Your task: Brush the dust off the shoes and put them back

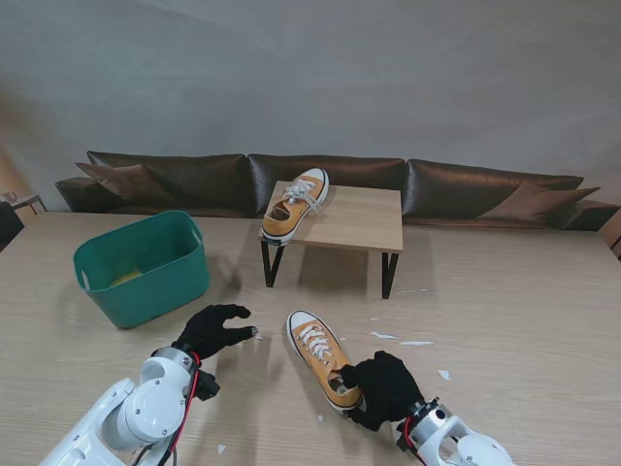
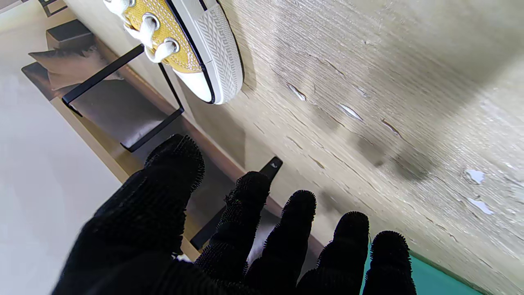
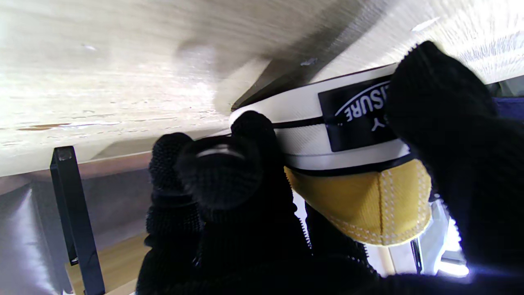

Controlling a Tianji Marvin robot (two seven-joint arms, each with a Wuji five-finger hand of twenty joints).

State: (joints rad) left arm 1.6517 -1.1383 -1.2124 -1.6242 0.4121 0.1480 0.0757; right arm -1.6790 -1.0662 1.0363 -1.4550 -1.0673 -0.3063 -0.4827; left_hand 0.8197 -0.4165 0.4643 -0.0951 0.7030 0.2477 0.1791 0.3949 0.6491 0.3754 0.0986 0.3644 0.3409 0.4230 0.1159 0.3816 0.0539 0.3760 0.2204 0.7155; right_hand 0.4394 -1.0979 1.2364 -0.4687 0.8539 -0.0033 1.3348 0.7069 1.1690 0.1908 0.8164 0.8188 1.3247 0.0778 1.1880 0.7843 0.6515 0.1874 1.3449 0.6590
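A yellow sneaker with white laces and sole [image 1: 318,354] lies on the table close to me, toe pointing away; its toe [image 2: 192,49] shows in the left wrist view. My right hand [image 1: 384,388], in a black glove, is shut on this sneaker's heel [image 3: 368,164], fingers on one side and thumb on the other. The second yellow sneaker [image 1: 295,204] rests on the small wooden stand [image 1: 359,218] farther away. My left hand [image 1: 213,330], also black-gloved, hovers open over the table to the left of the near sneaker, fingers [image 2: 245,205] spread, holding nothing.
A green plastic bin [image 1: 144,267] stands at the left, something yellow inside. Small white scraps [image 1: 415,343] lie on the table around the near sneaker. The stand has black metal legs [image 1: 388,274]. A dark sofa [image 1: 466,189] runs behind the table.
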